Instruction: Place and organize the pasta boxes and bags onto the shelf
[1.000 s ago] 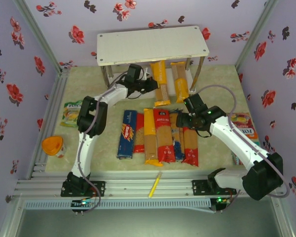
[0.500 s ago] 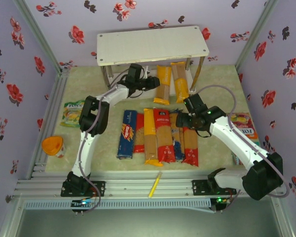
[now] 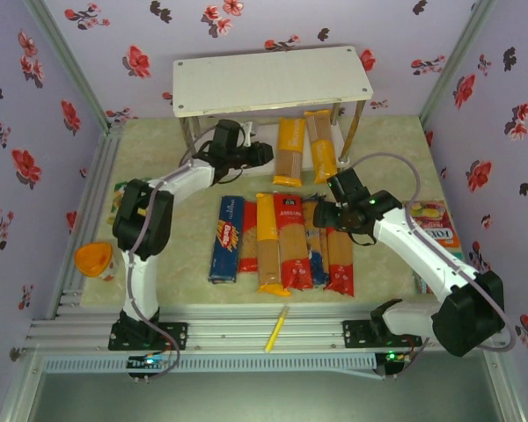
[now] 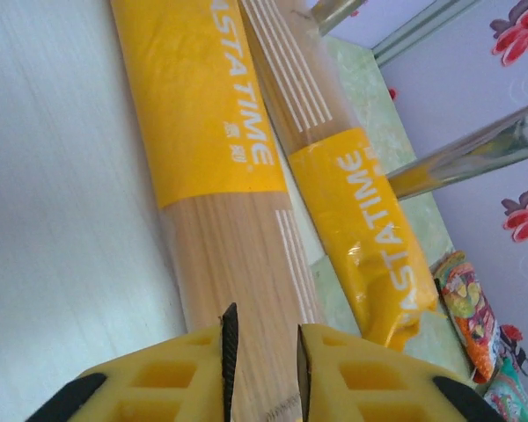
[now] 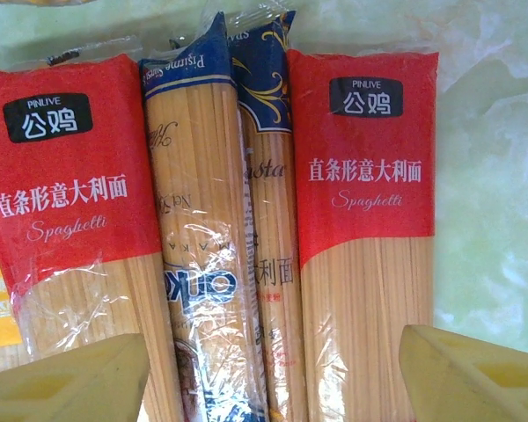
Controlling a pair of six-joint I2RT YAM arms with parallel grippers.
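Note:
The white shelf (image 3: 273, 79) stands at the back. Two yellow-orange-ended spaghetti bags (image 3: 289, 151) (image 3: 321, 145) lie side by side on its lower tier (image 4: 62, 176). My left gripper (image 3: 264, 154) sits just left of the nearer bag (image 4: 229, 237), its jaws (image 4: 262, 330) open by a narrow gap with nothing between them. On the table lie a dark-blue box (image 3: 226, 237), a narrow red bag (image 3: 248, 236), a yellow bag (image 3: 268, 242), a wide red bag (image 3: 292, 239), blue-ended bags (image 3: 315, 242) and another red bag (image 3: 339, 251). My right gripper (image 3: 330, 215) hovers wide open (image 5: 268, 374) over the blue-ended bags (image 5: 238, 220) and the right red bag (image 5: 365, 176).
Silver shelf posts (image 4: 475, 149) rise right of the stored bags. Sweets packets lie at the left (image 3: 121, 195) and right (image 3: 436, 224) edges. An orange object (image 3: 94, 259) sits front left. A thin yellow pen (image 3: 277, 330) lies on the front rail.
The left yellow bag has shifted right and straightened beside the other one. My left gripper has let go and drawn back to the left. The right arm has barely moved.

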